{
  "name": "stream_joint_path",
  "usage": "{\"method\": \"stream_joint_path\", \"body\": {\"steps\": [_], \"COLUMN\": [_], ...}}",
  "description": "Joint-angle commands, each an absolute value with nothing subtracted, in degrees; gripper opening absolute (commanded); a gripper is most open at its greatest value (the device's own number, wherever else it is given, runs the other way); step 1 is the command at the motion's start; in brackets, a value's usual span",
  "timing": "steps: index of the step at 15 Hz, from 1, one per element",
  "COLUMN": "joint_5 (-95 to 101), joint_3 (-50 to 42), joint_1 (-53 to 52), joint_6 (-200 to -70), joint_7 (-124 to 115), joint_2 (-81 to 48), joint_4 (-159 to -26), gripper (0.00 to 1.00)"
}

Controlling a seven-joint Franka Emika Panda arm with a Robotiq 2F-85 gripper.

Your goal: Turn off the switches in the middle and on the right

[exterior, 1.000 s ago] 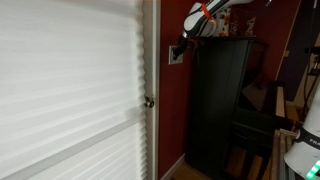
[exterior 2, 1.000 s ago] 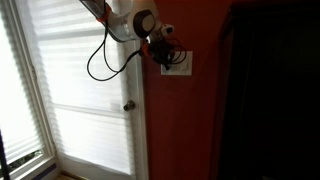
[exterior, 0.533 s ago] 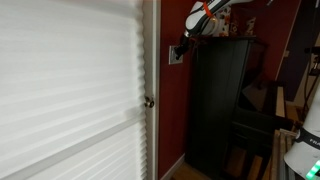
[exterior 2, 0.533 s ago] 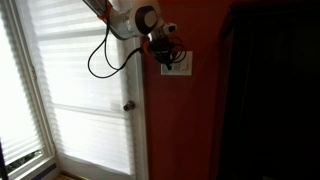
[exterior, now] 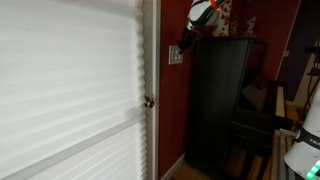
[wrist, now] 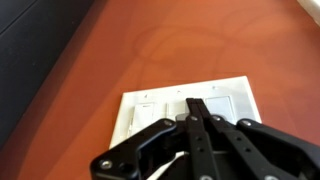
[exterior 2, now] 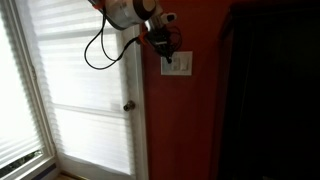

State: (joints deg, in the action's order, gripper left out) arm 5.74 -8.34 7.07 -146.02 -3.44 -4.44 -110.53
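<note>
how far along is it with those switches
Done: nothing confirmable; toggle positions on the wall plate are too faint to read. In hand: the tool, shut to a single tip, points at the plate's middle in the wrist view. Left: likely the right switch, which sits clear of the tip.

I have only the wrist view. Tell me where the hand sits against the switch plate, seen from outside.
Observer: In an exterior view the hand is mostly above the wall plate, by its corner nearest the door.
Operator: Report what is on that door.
Observer: A round doorknob, lower than the plate.
Operator: Name anything dangling nearby.
Observer: A black cable loops down from the arm in front of the door's blinds.
</note>
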Motion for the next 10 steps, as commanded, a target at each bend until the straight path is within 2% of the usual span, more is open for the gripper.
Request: {"method": "stream_joint_path", "body": {"steps": [1,10], "joint_5": [7.19,6.28], "joint_3": [-8.32,-8.47], "joint_1": [7.0,7.44], "joint_6": [-145.24,-147.88], "joint_7": [-4.92,-3.36], "joint_2": [-4.28,-6.58], "joint_4": [-109.15,-107.5], "gripper": [0.04,0.04]}}
